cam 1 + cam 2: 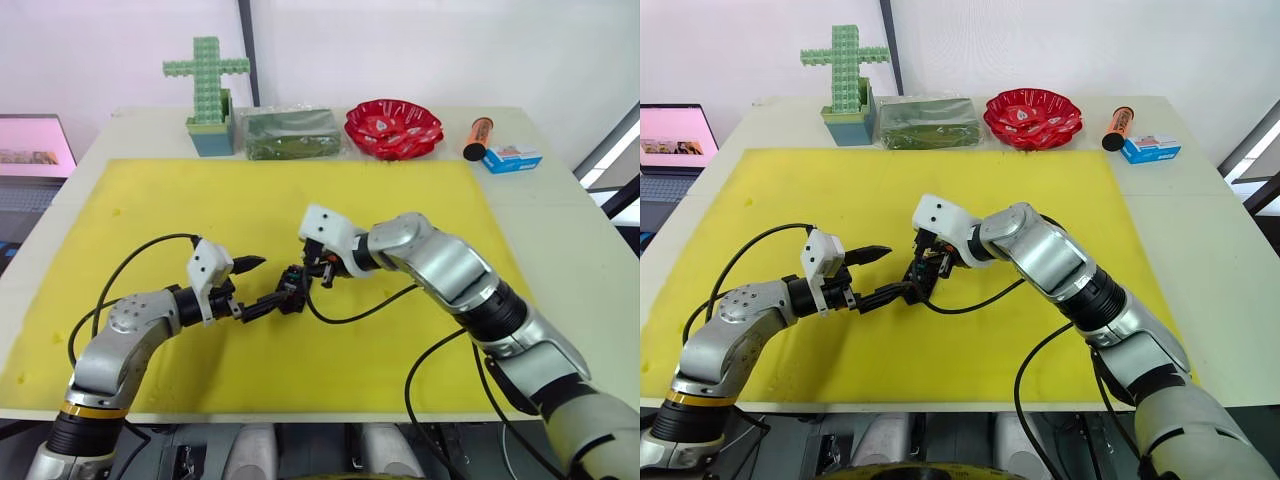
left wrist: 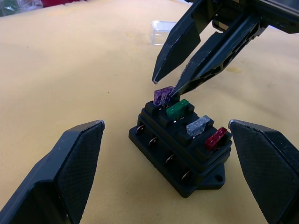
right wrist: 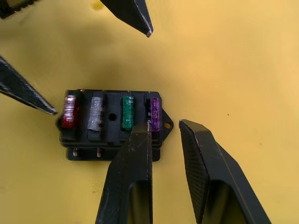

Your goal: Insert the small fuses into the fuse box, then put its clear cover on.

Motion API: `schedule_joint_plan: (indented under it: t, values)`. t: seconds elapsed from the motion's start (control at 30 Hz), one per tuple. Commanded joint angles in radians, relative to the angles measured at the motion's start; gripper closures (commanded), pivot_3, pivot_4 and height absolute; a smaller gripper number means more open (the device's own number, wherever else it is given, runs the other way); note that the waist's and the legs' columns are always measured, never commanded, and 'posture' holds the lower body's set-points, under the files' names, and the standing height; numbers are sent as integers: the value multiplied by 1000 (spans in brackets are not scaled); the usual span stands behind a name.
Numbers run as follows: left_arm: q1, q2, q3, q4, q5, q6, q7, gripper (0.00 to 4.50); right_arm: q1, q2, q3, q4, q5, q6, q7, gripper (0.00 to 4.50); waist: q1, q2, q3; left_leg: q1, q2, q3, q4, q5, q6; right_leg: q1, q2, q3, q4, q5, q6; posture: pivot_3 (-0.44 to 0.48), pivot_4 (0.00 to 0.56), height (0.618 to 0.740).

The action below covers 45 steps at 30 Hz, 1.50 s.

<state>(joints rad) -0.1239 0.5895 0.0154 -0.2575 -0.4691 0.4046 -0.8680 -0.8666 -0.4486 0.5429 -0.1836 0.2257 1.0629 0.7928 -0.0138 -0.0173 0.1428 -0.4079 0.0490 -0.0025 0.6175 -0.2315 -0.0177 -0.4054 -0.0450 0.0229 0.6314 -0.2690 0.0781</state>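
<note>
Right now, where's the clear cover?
In the left wrist view, the clear cover lies on the yellow mat, beyond the fuse box, behind the right gripper.

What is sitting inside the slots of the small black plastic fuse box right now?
Four fuses stand in a row in the black plastic fuse box: purple, green, grey-white and red. Their lower ends are hidden in the slots, so seating depth cannot be judged. No cover is on it.

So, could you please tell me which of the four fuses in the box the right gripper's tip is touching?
The purple fuse, at one end of the row in the fuse box. The right gripper has one tip on it; green, grey-white and red sit further along, untouched.
</note>
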Motion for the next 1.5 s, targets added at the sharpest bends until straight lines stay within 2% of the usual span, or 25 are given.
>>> schedule_joint_plan:
  t: [0.03, 0.47, 0.6, 0.63, 1.5]
  values:
    - [-8, 3, 18, -25, -4, -16, -1, 0, -12, 1, -44, -34, 19, -12, 13, 3472, 0, 0, 0, 0, 0, 0, 0, 0, 0, 0, 0, 0, 0, 0, 0, 0, 150, 740]
    - [-14, 4, 14, -26, -6, -11, -4, 0, -10, 38, -97, -12, 26, -49, -8, 3472, 0, 0, 0, 0, 0, 0, 0, 0, 0, 0, 0, 0, 0, 0, 0, 0, 150, 740]
    - [-18, 5, 14, -22, -4, -11, -6, 0, 1, 61, -104, 1, 29, -51, -22, 4384, 1, 0, 0, 0, 0, 0, 0, 0, 0, 0, 0, 0, 0, 0, 0, 0, 150, 740]
    - [-19, 5, 14, -22, -4, -11, -6, 0, 2, 63, -102, 2, 28, -51, -23, 4447, 2, 0, 0, 0, 0, 0, 0, 0, 0, 0, 0, 0, 0, 0, 0, 0, 150, 740]
    - [-15, 8, 15, -30, -3, -6, -3, 0, 75, 67, -36, 110, -19, -121, -3, 4447, 0, 0, 0, 0, 0, 0, 0, 0, 0, 0, 0, 0, 0, 0, 0, 0, 150, 740]
